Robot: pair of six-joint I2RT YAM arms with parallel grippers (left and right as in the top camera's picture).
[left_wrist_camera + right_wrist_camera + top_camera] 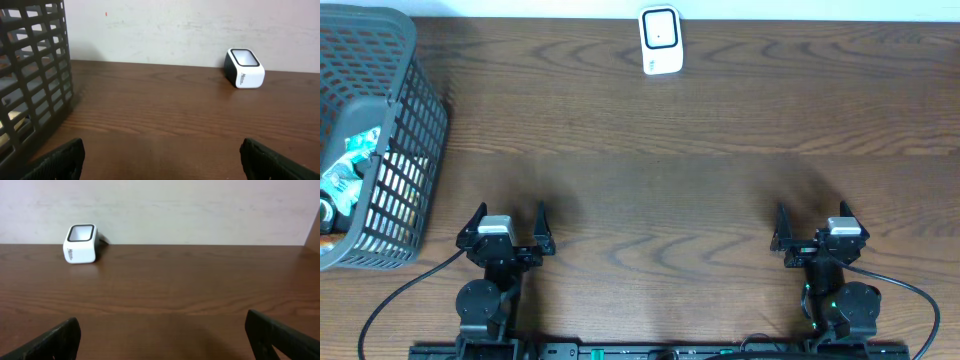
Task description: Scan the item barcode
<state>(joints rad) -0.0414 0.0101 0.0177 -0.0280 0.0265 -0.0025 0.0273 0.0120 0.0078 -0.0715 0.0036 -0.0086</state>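
The barcode scanner (660, 40) sits at the far edge of the counter (650, 170), close against the pale wall and a little right of the middle. It is a small boxy unit with a white shell and rounded corners. Its top face slopes and carries a dark-framed window with a lighter pane inside. There is small dark lettering on its side, too tiny to read from here. It stands alone, well apart from both arms.

Over at the left end stands a dark grey plastic basket (415, 130) with slotted walls. Inside it are some crinkly packets (348, 165), whitish with teal, mostly hidden by the rim, so I cannot tell what they are or where any barcode lies.

Both arms sit at the near edge. The left fingers (60, 160) are spread as wide as they go, with only bare wood between them. The right fingers (50, 342) are spread equally wide and hold nothing. The left pair is near the basket but not touching it.
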